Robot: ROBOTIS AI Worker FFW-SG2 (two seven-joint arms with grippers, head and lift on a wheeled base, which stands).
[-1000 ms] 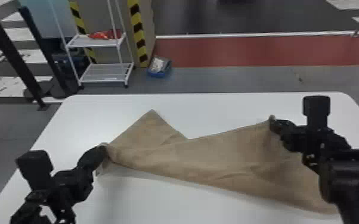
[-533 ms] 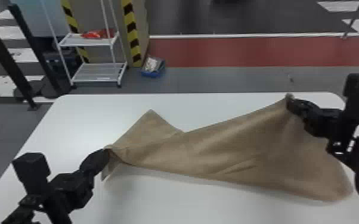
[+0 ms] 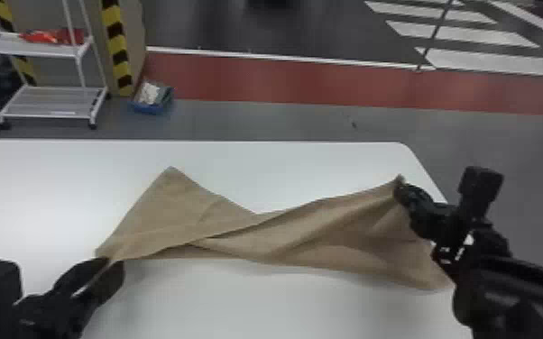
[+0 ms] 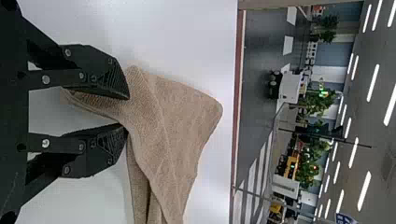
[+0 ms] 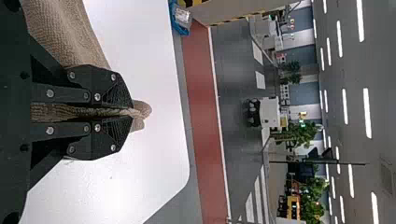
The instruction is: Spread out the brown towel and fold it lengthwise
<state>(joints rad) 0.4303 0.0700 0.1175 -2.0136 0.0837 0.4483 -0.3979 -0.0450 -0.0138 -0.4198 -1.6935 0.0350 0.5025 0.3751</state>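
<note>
head view: towel [image 3: 329,239] lay twisted mid-frame | left gripper [image 4: 127,112], lower left: slightly open, cloth between | right gripper [image 5: 130,114], right: pinched towel | seemed light, limp; corners suited gripping

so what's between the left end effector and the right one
The brown towel, creased and overlapping itself, spans from the left end effector to the right end effector; the head view shows it.

brown towel [image 3: 329,230] on white table [image 3: 284,306]
</note>
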